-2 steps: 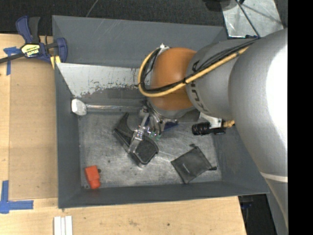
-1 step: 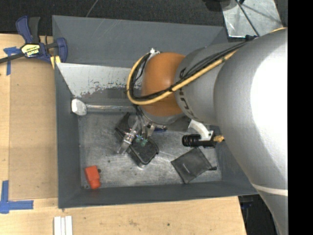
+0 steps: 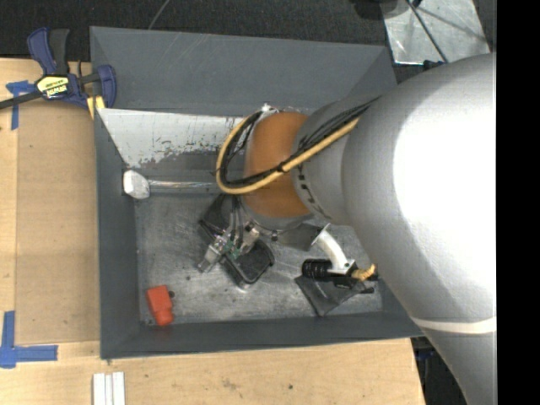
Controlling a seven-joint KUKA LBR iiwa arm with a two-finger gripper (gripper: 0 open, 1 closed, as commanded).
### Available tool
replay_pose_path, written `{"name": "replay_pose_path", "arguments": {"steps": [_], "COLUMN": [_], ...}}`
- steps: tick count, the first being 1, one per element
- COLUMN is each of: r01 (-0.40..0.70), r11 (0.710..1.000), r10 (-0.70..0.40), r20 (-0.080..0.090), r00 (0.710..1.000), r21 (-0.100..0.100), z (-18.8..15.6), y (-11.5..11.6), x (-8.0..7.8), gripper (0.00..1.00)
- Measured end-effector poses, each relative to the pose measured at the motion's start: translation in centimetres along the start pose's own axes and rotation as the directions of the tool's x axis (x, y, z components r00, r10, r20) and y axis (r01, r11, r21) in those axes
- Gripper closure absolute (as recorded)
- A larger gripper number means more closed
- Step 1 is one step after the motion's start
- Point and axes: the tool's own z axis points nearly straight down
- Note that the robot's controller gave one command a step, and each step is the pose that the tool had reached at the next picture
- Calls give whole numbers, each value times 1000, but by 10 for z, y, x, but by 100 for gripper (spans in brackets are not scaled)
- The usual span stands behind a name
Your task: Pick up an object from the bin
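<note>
An orange-red block (image 3: 159,305) lies in the near left corner of the bin (image 3: 118,251). Mid-floor, the arm (image 3: 422,184) reaches in from the right and points its pincer (image 3: 228,245) down over a dark flat object (image 3: 253,265). I cannot tell how wide the pincer is. Farther back on the left sits a white lump (image 3: 137,184).

thing: we see one small black boxy object (image 3: 251,265) | pose: lying flat, turned askew | place: middle of the bin (image 3: 116,251) floor, nearer its front wall
</note>
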Motion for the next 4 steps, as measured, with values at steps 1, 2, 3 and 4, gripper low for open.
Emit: {"name": "replay_pose_path", "arguments": {"steps": [1, 2, 3, 4], "r01": [3, 2, 5, 8], "r11": [1000, 1000, 1000, 1000], "r10": [-3, -2, -5, -8], "r20": [2, 7, 0, -1], "r00": [1000, 1000, 1000, 1000], "r21": [0, -6, 6, 7], "z": [-2, -4, -10, -48], "y": [1, 3, 2, 1], "x": [-1, -2, -3, -3], "gripper": [0, 100, 100, 100]}}
